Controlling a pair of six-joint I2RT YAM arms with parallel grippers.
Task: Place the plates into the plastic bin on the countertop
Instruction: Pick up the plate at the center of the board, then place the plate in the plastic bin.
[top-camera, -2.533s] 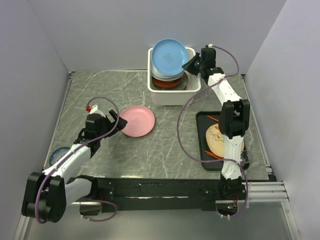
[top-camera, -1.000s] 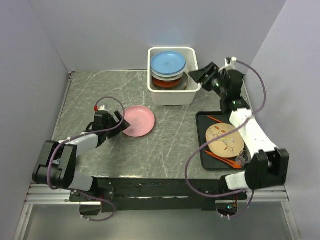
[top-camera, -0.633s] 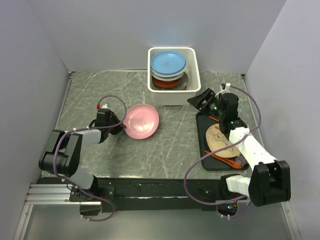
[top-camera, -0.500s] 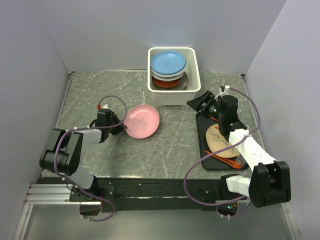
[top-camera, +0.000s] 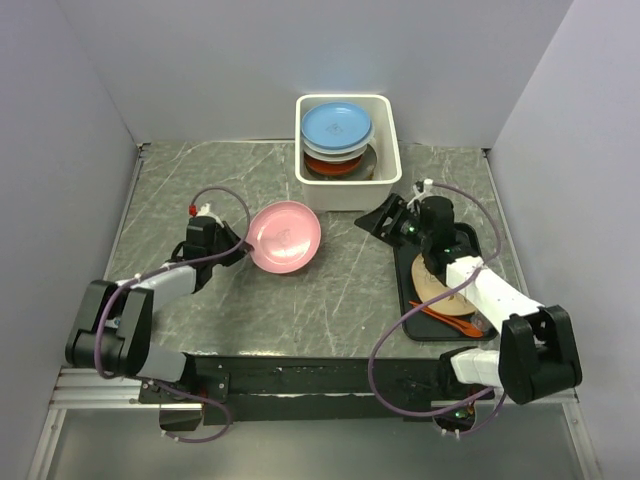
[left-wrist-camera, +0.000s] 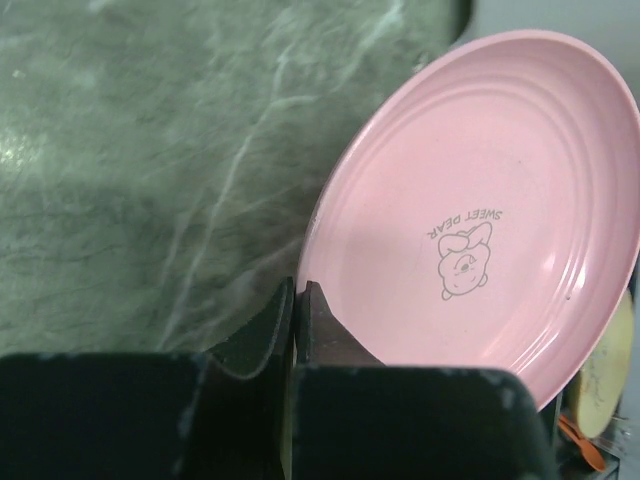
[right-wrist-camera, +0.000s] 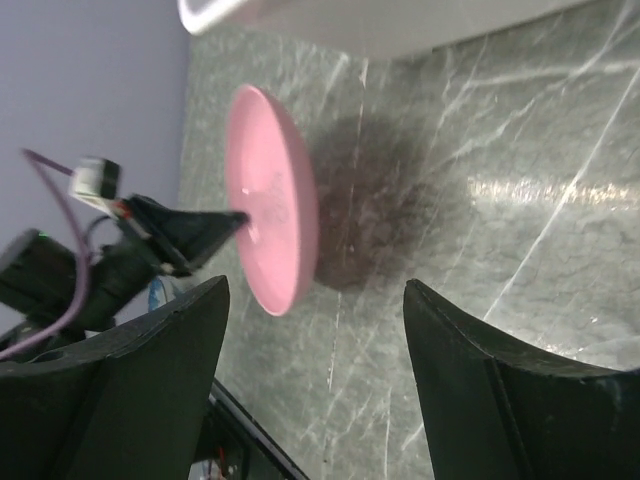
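Now the pink plate (top-camera: 285, 236) is gripped and tilted over the worktop (top-camera: 230, 180).
The left jaws are shut tight on the plate's left rim, and its printed face is up and angled. The right jaws stand wide apart and hold nothing, hanging between the bin (top-camera: 350, 196) and the black tray (top-camera: 402, 280), facing the pink plate. In the bin a blue plate (top-camera: 337, 127) lies on top of a stack (top-camera: 335, 163).

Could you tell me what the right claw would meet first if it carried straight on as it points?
Probably the pink plate, held tilted by the left claw; depth is unclear.
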